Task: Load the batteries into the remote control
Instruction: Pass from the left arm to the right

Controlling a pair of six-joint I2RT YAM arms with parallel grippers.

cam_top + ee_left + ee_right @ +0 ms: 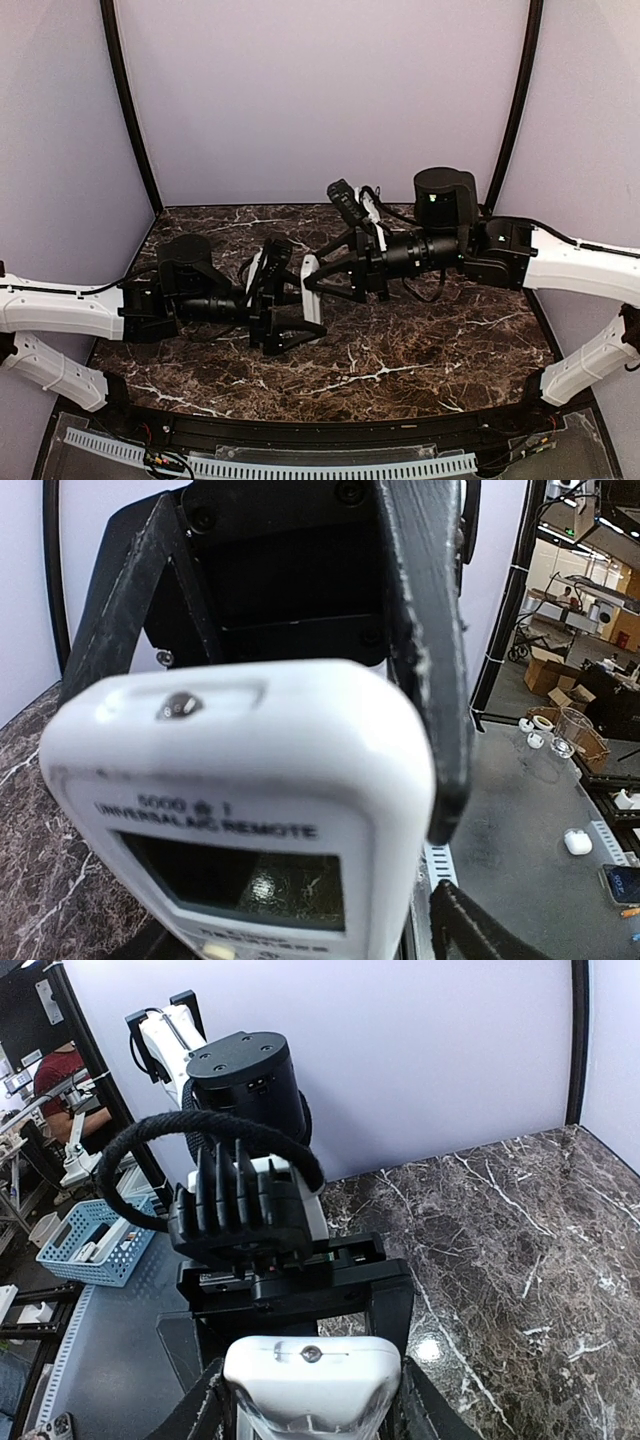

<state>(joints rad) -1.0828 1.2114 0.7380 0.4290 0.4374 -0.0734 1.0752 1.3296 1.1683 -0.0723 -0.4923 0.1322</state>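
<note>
your right gripper (pixel 310 1405) held the white remote control (pixel 250 780) by its sides, up in the air over the middle of the marble table (pixel 430 340). your left gripper (pixel 305 305) faced it from the left, jaws spread wide around it.

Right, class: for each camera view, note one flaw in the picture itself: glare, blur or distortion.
Left wrist: the remote control fills the lower left of the frame, its print soft, glare on its display. Right wrist: a bright reflection on the table. Top external: mid-table is black on dark marble, detail lost; side posts bow.
</note>
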